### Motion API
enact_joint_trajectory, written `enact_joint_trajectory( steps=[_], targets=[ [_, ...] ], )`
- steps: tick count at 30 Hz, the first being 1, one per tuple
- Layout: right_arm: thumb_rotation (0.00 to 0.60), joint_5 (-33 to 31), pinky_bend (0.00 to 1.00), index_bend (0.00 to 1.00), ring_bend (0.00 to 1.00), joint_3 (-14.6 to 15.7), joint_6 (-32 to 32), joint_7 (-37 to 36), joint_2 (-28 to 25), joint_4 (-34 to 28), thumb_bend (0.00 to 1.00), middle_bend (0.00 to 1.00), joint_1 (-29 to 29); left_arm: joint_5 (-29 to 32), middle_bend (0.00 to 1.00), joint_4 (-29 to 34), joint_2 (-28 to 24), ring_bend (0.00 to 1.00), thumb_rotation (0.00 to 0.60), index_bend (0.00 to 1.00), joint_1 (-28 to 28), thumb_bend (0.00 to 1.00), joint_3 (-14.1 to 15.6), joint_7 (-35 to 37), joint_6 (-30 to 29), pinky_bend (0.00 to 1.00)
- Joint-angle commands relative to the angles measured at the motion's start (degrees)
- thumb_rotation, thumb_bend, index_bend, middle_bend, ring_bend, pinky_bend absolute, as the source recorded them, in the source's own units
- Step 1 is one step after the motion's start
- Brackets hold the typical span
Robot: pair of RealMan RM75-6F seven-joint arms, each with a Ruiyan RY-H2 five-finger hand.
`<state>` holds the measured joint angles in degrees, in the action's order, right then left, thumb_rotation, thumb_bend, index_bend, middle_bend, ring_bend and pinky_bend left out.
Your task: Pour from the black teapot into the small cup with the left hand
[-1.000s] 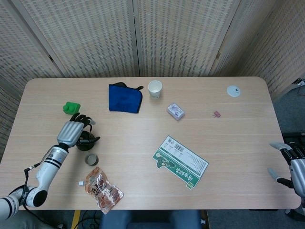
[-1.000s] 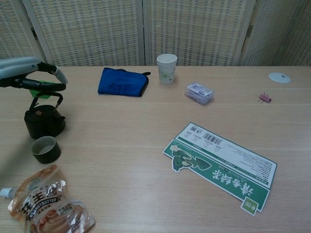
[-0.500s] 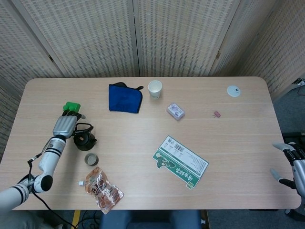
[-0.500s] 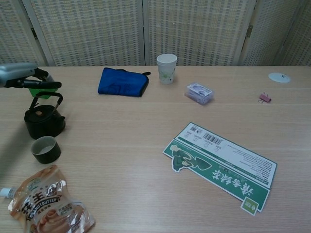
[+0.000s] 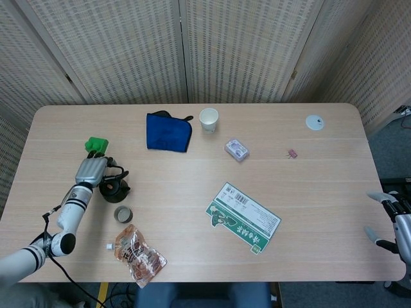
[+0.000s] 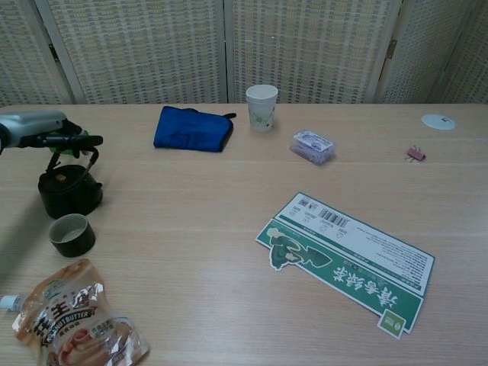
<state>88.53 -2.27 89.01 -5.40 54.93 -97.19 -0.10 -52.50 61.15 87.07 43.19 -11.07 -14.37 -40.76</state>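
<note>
The black teapot (image 6: pixel 69 191) stands at the left side of the table (image 5: pixel 192 186), with the small cup (image 6: pixel 72 234) just near of it. The left hand (image 6: pixel 42 130) sits beside the teapot, to its back left, its fingers (image 6: pixel 76 141) reaching behind the raised handle — whether they actually grip the handle, I cannot tell. The right hand (image 5: pixel 393 219) hangs off the table's near right corner, fingers apart and holding nothing.

A snack pouch (image 6: pixel 72 324) near the cup reads "BUTTER" under some Chinese characters. The green and white package (image 6: pixel 347 259) in the middle carries a barcode and large Chinese writing that I cannot make out.

The table is pale wood grain — woven folding screens (image 5: pixel 244 51) stand behind it.
</note>
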Motion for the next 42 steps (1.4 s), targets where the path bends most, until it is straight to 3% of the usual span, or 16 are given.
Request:
enact_joint_trajectory(
  steps=[1,13,27,38,40,42],
  targets=[
    [0.6,-0.05,0.19,0.26,0.2,0.02,-0.09,-0.04,0.05,0.07,0.19,0.29,0.01,-0.87,0.38,-0.58,0.65,0.17,0.043,0.39,0.12,0.11,0.38,0.14,-0.36,0.0],
    [0.6,-0.2,0.19,0.26,0.2,-0.01,0.04,-0.61,0.28,0.68,0.19,0.29,-0.21,-4.34,0.46,0.72,-0.14,0.23,0.043,0.45,-0.17,0.11,0.11,2.83,-2.63,0.0],
    [0.6,1.01,0.19,0.26,0.2,-0.16,0.06,-0.66,0.44,0.38,0.19,0.29,0.36,-13.22,0.52,17.58,-12.04,0.29,0.046,0.51,-5.32,0.11,2.86,5.66,-10.47,0.0],
    [0.6,1.4,0.19,0.26,0.2,-0.22,-0.18,-0.2,0.46,-0.08,0.19,0.29,0.78,-18.97,0.53,22.7,-15.97,0.3,0.052,0.52,-8.74,0.11,5.32,8.17,-15.08,0.0],
    [0.6,1.34,0.19,0.26,0.2,-0.24,-0.16,-0.13,0.45,-0.13,0.19,0.29,0.78,-19.79,0.53,23.27,-16.3,0.3,0.087,0.52,-9.3,0.11,5.68,9.06,-15.65,0.0],
    [0.6,1.25,0.19,0.26,0.2,-0.2,-0.24,-0.1,0.42,-0.15,0.19,0.29,0.77,-20.57,0.53,24.06,-16.81,0.3,0.248,0.51,-9.79,0.11,6.19,10.06,-15.76,0.0]
  ],
)
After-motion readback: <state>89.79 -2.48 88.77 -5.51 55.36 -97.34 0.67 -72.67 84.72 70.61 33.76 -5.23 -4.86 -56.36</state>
